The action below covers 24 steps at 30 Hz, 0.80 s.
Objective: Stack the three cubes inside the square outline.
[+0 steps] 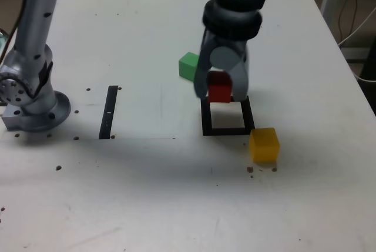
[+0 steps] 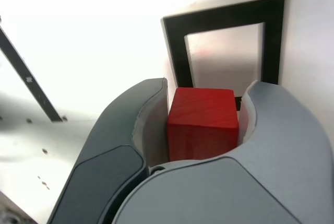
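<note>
The gripper [image 2: 198, 122] is closed on the red cube [image 2: 202, 125], which sits upright between its fingers, having no long axis.

The frame's [image 1: 207, 124] far side is hidden behind the blurred jaws [image 1: 220, 84] in the exterior view. In the wrist view, its near side is partly covered by the red cube [image 2: 202, 125].
</note>
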Available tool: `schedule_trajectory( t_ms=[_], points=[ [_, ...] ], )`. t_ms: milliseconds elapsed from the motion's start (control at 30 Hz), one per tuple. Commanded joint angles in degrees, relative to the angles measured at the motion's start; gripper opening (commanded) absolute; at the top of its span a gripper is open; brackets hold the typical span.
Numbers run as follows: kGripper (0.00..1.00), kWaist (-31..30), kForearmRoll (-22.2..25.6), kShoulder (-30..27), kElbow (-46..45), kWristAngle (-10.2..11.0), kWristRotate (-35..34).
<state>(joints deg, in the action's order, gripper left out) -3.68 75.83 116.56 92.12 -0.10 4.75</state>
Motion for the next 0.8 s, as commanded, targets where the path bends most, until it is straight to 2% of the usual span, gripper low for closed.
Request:
schedule_trajectory(
  t_ms=[0, 333, 767],
  points=[
    [0.48, -0.09, -1.45, -0.76, -1.35, -0.63, -1.49],
    [0.48, -0.05, -3.78, -0.06, -2.88, -1.15, -3.78],
    [0.48, 1.36, -5.61, 4.74, -2.11, -1.83, -3.31]
  ],
)
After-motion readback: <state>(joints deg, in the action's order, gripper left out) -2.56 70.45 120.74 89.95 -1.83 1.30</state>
